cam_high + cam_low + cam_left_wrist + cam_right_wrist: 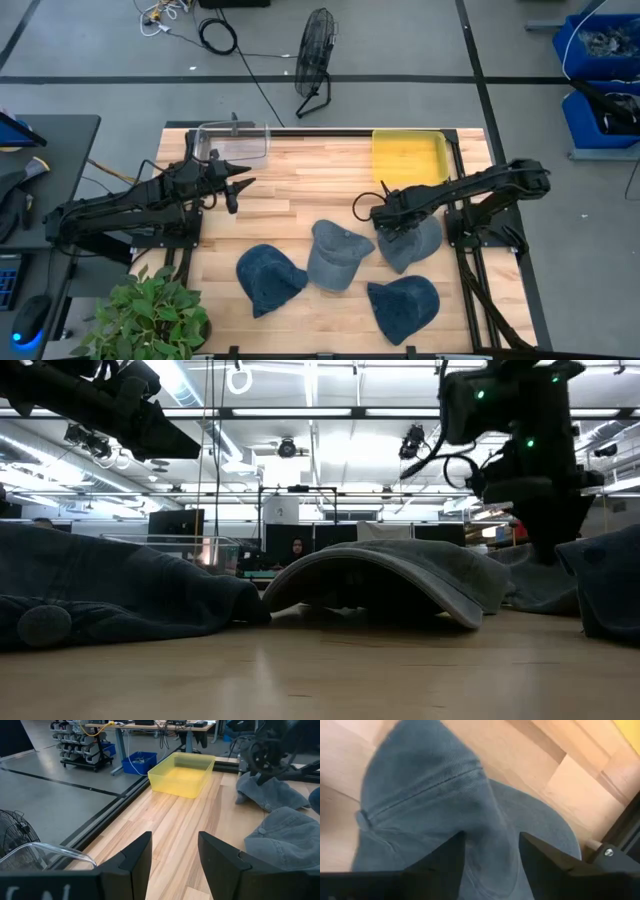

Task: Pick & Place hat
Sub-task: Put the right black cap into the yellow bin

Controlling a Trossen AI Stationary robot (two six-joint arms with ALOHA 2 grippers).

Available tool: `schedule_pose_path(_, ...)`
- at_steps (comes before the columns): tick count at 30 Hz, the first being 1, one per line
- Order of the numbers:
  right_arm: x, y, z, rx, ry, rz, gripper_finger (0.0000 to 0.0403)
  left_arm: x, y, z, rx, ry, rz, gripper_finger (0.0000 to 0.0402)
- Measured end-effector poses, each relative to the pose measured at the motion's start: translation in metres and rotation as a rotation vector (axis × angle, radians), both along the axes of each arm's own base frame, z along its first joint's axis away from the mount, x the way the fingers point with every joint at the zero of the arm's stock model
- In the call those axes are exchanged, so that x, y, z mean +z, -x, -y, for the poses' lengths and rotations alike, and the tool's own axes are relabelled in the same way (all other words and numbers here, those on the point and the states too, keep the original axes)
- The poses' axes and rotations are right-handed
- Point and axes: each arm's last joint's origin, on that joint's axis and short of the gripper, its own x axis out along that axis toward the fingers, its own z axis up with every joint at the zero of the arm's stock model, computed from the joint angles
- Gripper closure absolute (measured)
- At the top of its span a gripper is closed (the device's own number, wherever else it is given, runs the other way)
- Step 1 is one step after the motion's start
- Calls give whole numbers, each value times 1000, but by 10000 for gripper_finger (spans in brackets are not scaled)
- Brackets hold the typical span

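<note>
Several denim hats lie on the wooden table. My right gripper (pixel 386 220) is open and points down onto the grey-blue hat (pixel 415 243) near the table's right side. In the right wrist view its fingers (pixel 445 857) stand on either side of a raised ridge of that hat's crown (pixel 485 835). A grey hat (pixel 338 256) and two darker blue hats (pixel 268 278) (pixel 405 305) rest on the boards nearby. My left gripper (pixel 243 186) waits open above the table's left part, away from every hat. My right gripper comes at the grey-blue hat from above, and a ridge of its crown (pixel 490 815) rises between the open fingers. The hat lies on the table. I cannot tell whether the fingers touch the cloth.
A yellow bin (pixel 408 155) sits at the far edge, just beyond the right gripper. A clear bin (pixel 232 140) sits at the far left. A potted plant (pixel 150 312) stands at the near left corner. Bare boards (pixel 300 195) lie between the arms.
</note>
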Motion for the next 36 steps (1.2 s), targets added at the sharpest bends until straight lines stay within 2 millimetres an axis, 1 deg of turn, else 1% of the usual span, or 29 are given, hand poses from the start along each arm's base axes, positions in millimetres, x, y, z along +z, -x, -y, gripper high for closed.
schedule_pose_path(3,-3,-2,6,-14,-52,-12,277,0,0,0,0,-1,-1,236)
schedule_pose_path(7,-2,-3,15,-8,-90,-1,379,0,0,0,0,-1,-1,236)
schedule_pose_path(8,-1,-3,17,-13,-100,9,389,0,0,0,0,-1,-1,236)
schedule_pose_path(11,15,-8,25,-55,-181,59,387,0,0,0,0,-1,-1,236)
schedule_pose_path(14,44,-16,31,-36,-236,135,397,0,0,0,0,-2,-1,236)
schedule_pose_path(17,81,-22,38,78,-190,232,396,0,0,0,0,-2,-1,236)
schedule_pose_path(20,120,-24,48,194,-52,354,399,0,0,0,0,-2,-1,236)
schedule_pose_path(22,144,-22,57,220,76,412,399,0,0,0,0,-2,-1,236)
schedule_pose_path(25,173,-10,72,186,268,432,400,0,0,0,-1,-1,-1,236)
schedule_pose_path(27,184,3,83,123,385,395,401,0,0,0,-1,-1,0,236)
schedule_pose_path(29,187,17,92,42,443,333,401,0,0,0,0,-1,0,236)
schedule_pose_path(31,184,31,105,-76,481,273,402,0,0,0,0,-1,0,236)
schedule_pose_path(33,175,42,116,-179,500,224,402,0,0,0,0,-1,0,236)
schedule_pose_path(36,153,50,135,-262,503,167,402,0,0,0,0,-1,0,236)
